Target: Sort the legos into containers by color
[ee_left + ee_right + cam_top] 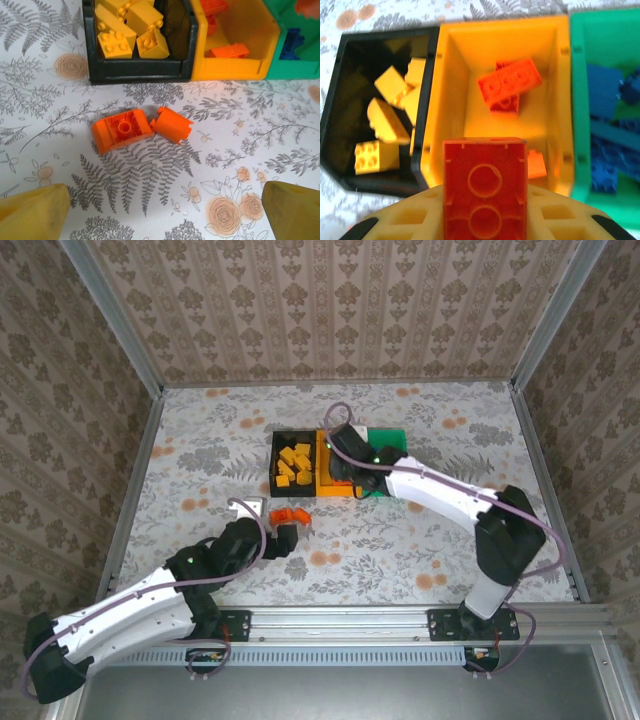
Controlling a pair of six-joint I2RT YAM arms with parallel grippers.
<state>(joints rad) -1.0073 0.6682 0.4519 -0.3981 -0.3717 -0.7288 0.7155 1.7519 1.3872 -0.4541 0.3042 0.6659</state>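
On the near side of the orange-yellow bin, the left gripper is held low over the desk. Its fingers are spread wide apart and nothing is gripped between them. Just beyond it, short of that bin's near wall, two loose red-orange legos are seen on the desk, touching each other. The left one is turned hollow side up.

Above the near wall of the orange-yellow bin, the right gripper is clamped on a held red-orange brick, whose hollow underside is turned toward the wrist camera. Inside that bin, stacked red-orange bricks are seen. Joined to its left side is the black bin, in which yellow-orange bricks are piled. Joined to its right side is the green bin, in which blue bricks are gathered.
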